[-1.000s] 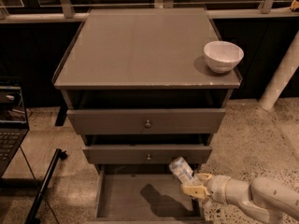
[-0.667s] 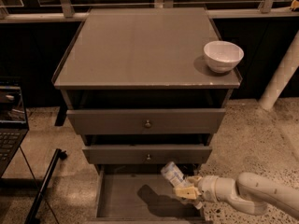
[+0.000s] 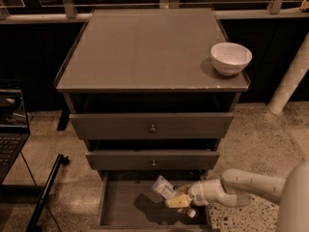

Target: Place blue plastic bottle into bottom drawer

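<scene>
The blue plastic bottle (image 3: 164,187), clear with a pale label, is tilted with its base up and to the left, above the open bottom drawer (image 3: 126,208). My gripper (image 3: 179,202) reaches in from the right on a white arm and is shut on the bottle's lower end. The bottle hangs over the drawer's middle-right part and casts a shadow on the drawer floor. The bottle's cap end sticks out below the fingers.
Two knobbed drawers (image 3: 152,127) above stand partly pulled out, overhanging the bottom drawer's back. A white bowl (image 3: 231,57) sits on the cabinet top at the right. A laptop (image 3: 9,124) and a black stand leg (image 3: 46,195) are at the left. A white pipe (image 3: 289,81) stands at the right.
My gripper has moved left with the bottle, from beside the drawer's right wall to over the drawer floor, and a little lower.
</scene>
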`<state>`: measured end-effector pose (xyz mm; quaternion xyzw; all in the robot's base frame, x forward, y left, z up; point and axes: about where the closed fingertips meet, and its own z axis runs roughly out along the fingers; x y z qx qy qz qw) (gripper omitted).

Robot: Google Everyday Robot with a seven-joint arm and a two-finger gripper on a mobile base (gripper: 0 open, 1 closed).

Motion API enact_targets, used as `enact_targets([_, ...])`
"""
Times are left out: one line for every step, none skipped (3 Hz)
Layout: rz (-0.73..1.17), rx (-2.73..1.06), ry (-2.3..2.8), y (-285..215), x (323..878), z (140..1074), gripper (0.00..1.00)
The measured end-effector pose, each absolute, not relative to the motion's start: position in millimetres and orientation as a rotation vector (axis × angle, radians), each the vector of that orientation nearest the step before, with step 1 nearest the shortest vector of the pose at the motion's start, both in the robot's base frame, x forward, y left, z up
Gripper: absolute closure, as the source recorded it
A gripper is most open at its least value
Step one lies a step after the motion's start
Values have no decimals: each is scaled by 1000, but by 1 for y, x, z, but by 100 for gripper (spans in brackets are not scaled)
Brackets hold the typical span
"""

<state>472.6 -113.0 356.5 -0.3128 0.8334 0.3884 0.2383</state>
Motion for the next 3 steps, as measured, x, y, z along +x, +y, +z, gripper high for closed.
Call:
enact_targets([1071, -868, 2280, -108, 473, 356, 100])
enact_targets([1067, -793, 2266, -121, 475, 341, 100])
enact_targets([1127, -673, 2275, -138, 482, 294, 100])
